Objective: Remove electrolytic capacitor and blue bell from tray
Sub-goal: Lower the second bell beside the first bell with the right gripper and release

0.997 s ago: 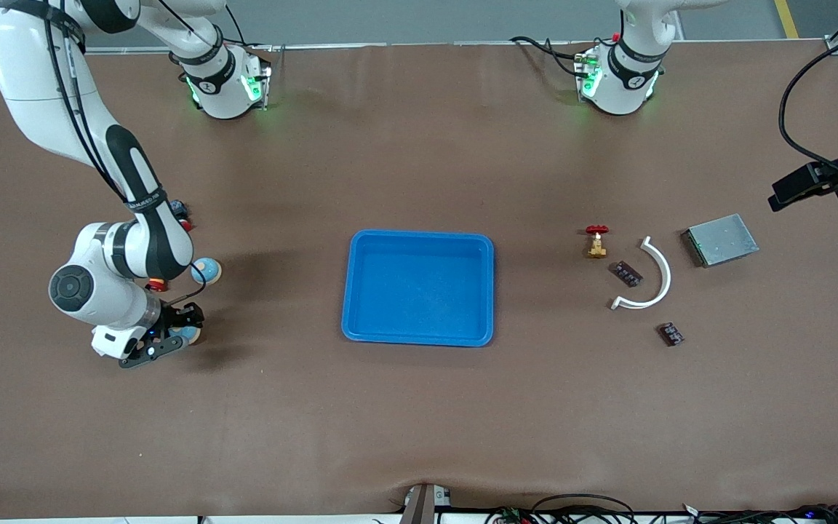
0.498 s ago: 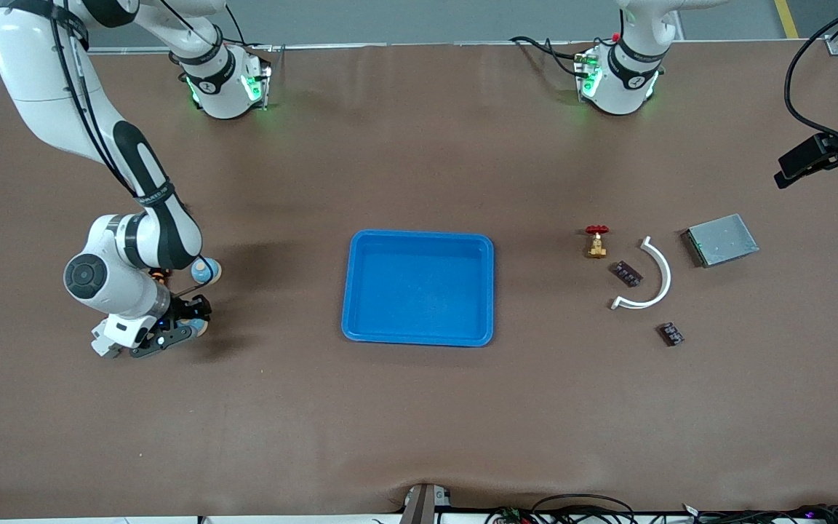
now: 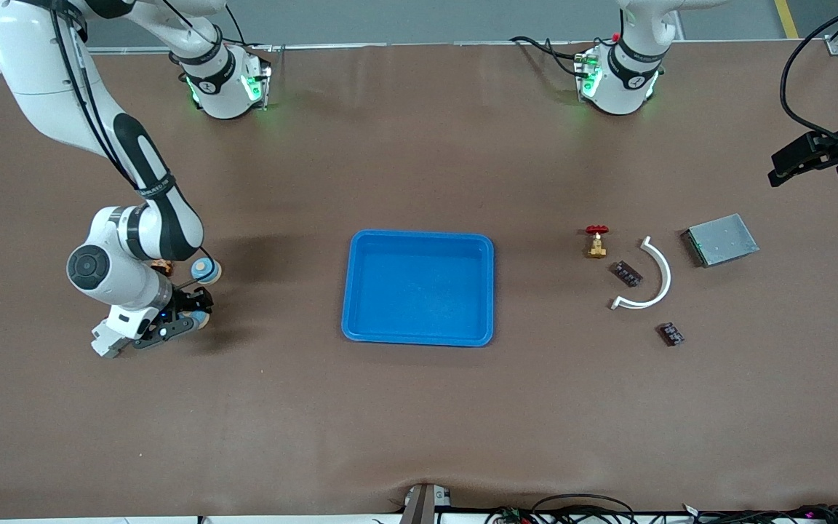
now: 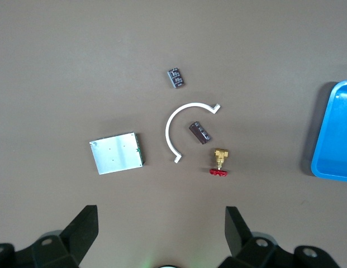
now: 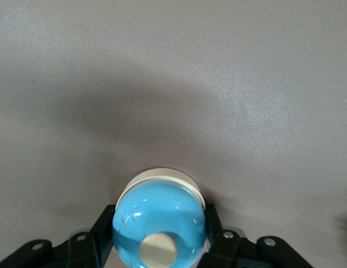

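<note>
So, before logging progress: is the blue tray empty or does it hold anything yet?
Empty. The blue tray shows only its bare blue floor; nothing lies in it.

Two blue bells (image 3: pixel 207 271) (image 5: pixel 159 223), two dark capacitors (image 3: pixel 627 274) (image 3: pixel 671 334), one tray (image 3: pixel 419 240), valve (image 3: pixel 596 241), white arc (image 3: pixel 653 279), metal box (image 3: pixel 721 239).

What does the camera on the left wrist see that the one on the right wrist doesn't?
Only the left wrist view shows the metal plate, white curved piece, red-handled brass valve, two dark capacitors and an edge of the blue tray, with the open left gripper above them. Only the right wrist view shows the blue bell clamped in the right gripper. Both show the brown table.
</note>
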`<state>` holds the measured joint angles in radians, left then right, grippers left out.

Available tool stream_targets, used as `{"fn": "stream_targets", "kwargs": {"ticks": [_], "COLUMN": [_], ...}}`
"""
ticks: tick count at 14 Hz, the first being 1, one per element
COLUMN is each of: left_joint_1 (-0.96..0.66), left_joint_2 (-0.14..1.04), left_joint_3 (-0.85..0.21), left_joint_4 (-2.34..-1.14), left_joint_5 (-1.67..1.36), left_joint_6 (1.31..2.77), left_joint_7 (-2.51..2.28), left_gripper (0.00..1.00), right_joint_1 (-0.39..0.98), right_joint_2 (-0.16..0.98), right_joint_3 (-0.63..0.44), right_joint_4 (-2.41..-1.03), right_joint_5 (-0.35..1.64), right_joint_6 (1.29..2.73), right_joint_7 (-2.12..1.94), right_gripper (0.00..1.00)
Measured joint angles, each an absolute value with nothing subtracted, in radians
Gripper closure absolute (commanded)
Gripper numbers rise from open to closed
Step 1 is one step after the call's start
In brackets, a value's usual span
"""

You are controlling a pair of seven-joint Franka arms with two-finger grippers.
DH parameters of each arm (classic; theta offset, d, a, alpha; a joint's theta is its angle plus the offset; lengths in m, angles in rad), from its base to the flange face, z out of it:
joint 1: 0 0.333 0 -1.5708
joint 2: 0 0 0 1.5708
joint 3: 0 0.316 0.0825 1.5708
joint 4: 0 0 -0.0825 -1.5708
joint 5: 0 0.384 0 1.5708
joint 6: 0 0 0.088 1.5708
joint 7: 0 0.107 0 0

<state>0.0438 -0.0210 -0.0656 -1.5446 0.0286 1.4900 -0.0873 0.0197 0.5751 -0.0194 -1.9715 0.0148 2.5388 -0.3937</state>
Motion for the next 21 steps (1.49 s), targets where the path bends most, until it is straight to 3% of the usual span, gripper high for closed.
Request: {"fn": "stream_targets", "kwargs": {"ticks": [7, 12, 17, 21], "left_joint_1": [0.044, 0.043, 0.042, 0.042], "left_joint_2": [-0.023, -0.024, -0.024, -0.024], "left_joint_3": [-0.071, -0.072, -0.072, -0.072], "left_joint_4": [-1.544, -1.544, -1.544, -1.543], "left_joint_5": [0.029, 0.029, 0.029, 0.029], "left_joint_6": [1.490, 1.490, 1.490, 1.490], "left_joint_7": [-0.087, -0.087, -0.087, -0.087], "left_gripper": [0.00, 0.00, 0.00, 0.00], "right_joint_1": [0.032, 0.064, 0.081, 0.079], "right_joint_2": [0.558, 0.550, 0.542, 0.506], "right_joint_3": [-0.009, -0.006, -0.007, -0.010], "right_joint_4": [-1.930, -1.763, -1.679, -1.557], "right_joint_5": [0.015, 0.015, 0.015, 0.016], "right_joint_6": [2.520, 2.271, 2.184, 1.959], "right_joint_7": [-0.344, -0.259, -0.167, -0.099], "right_gripper": [0.00, 0.00, 0.00, 0.00]}}
